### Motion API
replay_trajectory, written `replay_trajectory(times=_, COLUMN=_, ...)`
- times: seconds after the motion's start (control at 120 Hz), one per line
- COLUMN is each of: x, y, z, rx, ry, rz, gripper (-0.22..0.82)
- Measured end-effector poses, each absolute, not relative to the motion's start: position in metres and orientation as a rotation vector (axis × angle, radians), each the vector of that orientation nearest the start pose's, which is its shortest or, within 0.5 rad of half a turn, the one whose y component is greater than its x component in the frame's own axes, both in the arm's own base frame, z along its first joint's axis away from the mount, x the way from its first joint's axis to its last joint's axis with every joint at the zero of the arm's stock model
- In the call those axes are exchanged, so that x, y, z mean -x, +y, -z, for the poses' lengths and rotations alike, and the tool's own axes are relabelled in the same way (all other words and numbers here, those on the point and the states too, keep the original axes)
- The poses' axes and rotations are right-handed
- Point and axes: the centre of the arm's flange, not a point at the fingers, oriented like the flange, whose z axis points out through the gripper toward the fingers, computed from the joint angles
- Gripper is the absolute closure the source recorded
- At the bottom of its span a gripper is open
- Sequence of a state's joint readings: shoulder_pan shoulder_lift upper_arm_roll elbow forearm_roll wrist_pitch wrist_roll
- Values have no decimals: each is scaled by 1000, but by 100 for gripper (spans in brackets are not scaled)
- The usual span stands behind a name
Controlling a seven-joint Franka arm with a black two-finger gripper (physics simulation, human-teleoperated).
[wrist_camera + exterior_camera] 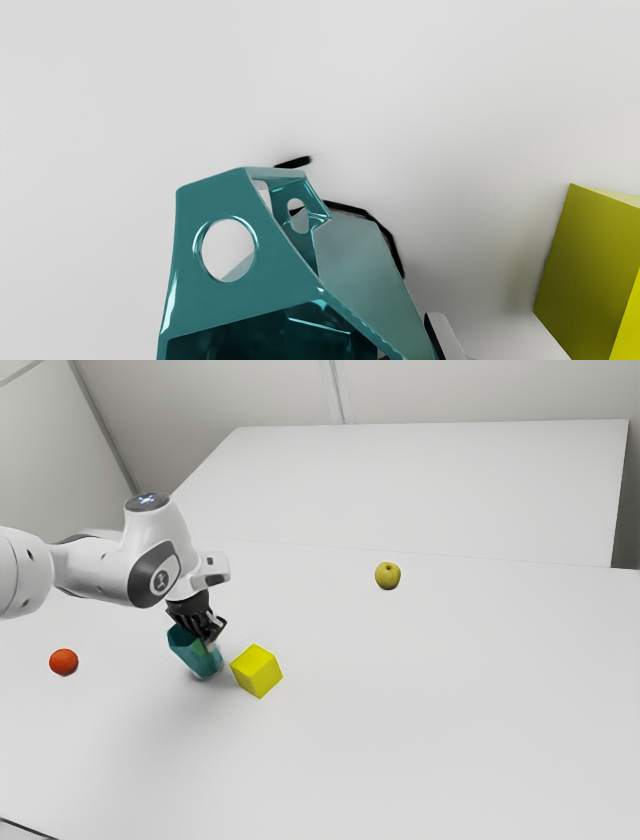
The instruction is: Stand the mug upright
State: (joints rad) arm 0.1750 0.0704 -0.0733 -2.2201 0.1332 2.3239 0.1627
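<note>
In the exterior view, my black jaws (208,626) are right at the upper part of the teal, faceted, glossy mug (204,662), which leans on the white counter (450,710); I cannot tell whether they are released or clenched. The round emblem (161,580) on my arm is too small to read.

In the wrist view, the mug's dark hollow (240,335) shows close to me, a yellow cube (585,260) near but apart.

A plain, lab-like room: pale walls (480,390) beyond the far edge of a white table (450,710), a robot arm (160,555) above it.
</note>
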Motion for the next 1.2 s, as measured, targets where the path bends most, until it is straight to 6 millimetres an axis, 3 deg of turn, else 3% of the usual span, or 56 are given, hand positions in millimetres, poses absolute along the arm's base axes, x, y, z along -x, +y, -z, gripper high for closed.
replay_trajectory(times=0.108, x=-536, y=58, z=-348, rx=3037, ry=217, rz=37, gripper=72)
replay_trajectory(times=0.342, x=-537, y=56, z=-355, rx=3037, ry=216, rz=62, gripper=47)
replay_trajectory(times=0.667, x=-537, y=50, z=-379, rx=3025, ry=228, rz=128, gripper=21)
replay_trajectory(times=0.883, x=-532, y=44, z=-415, rx=3010, ry=231, rz=195, gripper=9)
replay_trajectory(times=1.2, x=-543, y=19, z=-484, rx=3043, ry=205, rz=135, gripper=4)
